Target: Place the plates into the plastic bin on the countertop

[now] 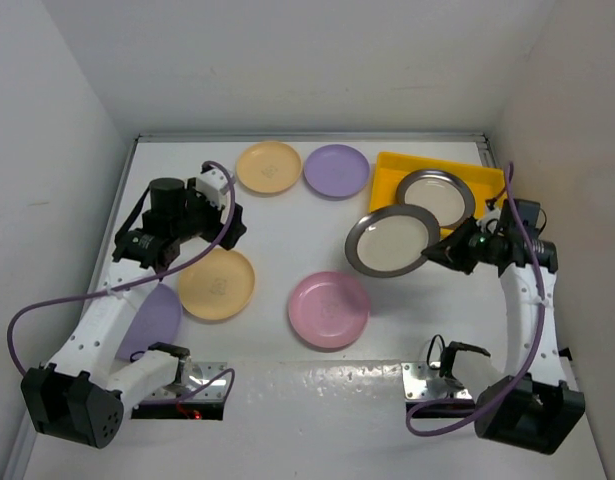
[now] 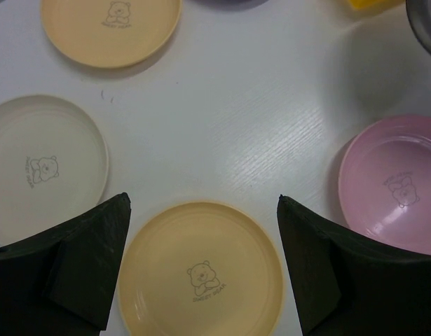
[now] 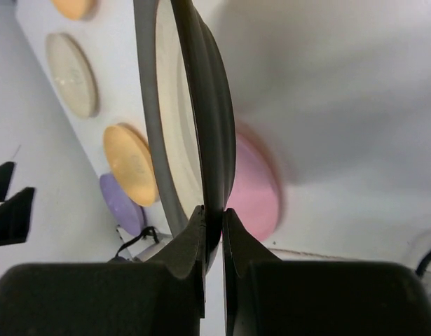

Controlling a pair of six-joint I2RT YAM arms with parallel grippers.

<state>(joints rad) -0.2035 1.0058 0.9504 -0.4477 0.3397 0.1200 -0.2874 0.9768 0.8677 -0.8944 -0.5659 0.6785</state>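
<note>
My right gripper [image 1: 434,252] [image 3: 214,210] is shut on the rim of a dark-rimmed plate with a cream centre [image 1: 392,241] [image 3: 201,105], held above the countertop [image 1: 287,240] at the front-left corner of the yellow plastic bin [image 1: 387,175]. A second dark-rimmed plate [image 1: 435,196] lies in the bin. My left gripper [image 1: 225,222] [image 2: 203,201] hangs open above a peach plate [image 1: 216,284] [image 2: 201,269], touching nothing. On the countertop lie a pink plate [image 1: 329,309] [image 2: 394,185], another peach plate [image 1: 268,167] [image 2: 110,28], a lavender plate [image 1: 336,171] and a cream plate [image 2: 40,164].
A second lavender plate [image 1: 152,318] lies partly under the left arm near the left wall. White walls close in the countertop on the left, back and right. The arm bases stand at the near edge.
</note>
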